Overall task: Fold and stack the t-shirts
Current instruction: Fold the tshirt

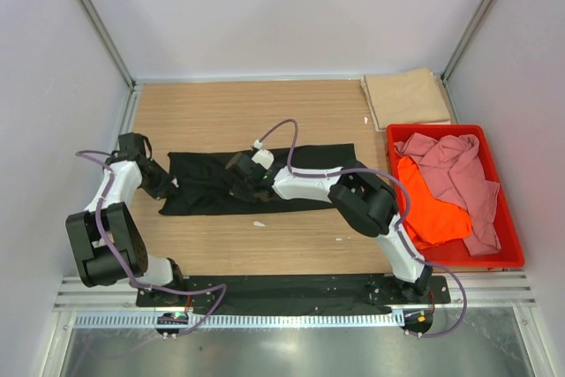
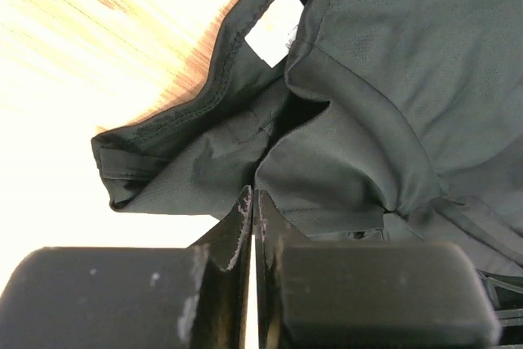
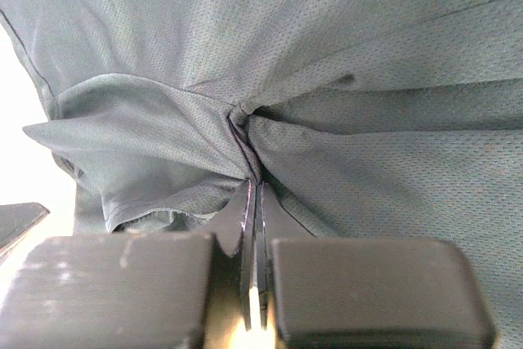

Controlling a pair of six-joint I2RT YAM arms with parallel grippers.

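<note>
The black t-shirt (image 1: pixel 207 165) lies as a long crumpled strip across the middle of the wooden table. My left gripper (image 1: pixel 168 184) is at its left end, shut on the cloth's edge (image 2: pixel 254 194); a white label (image 2: pixel 274 26) shows near the collar. My right gripper (image 1: pixel 238 187) is at the strip's middle, shut on a gathered pinch of the fabric (image 3: pixel 254 185). The tan t-shirt (image 1: pixel 408 97) lies folded at the back right corner. The dusty pink t-shirt (image 1: pixel 455 165) and the bright orange t-shirt (image 1: pixel 428 209) lie crumpled in the crate.
The red plastic crate (image 1: pixel 437 129) stands at the table's right edge. A small white scrap (image 1: pixel 258 223) lies on the wood in front of the black shirt. Grey walls close in the table on three sides.
</note>
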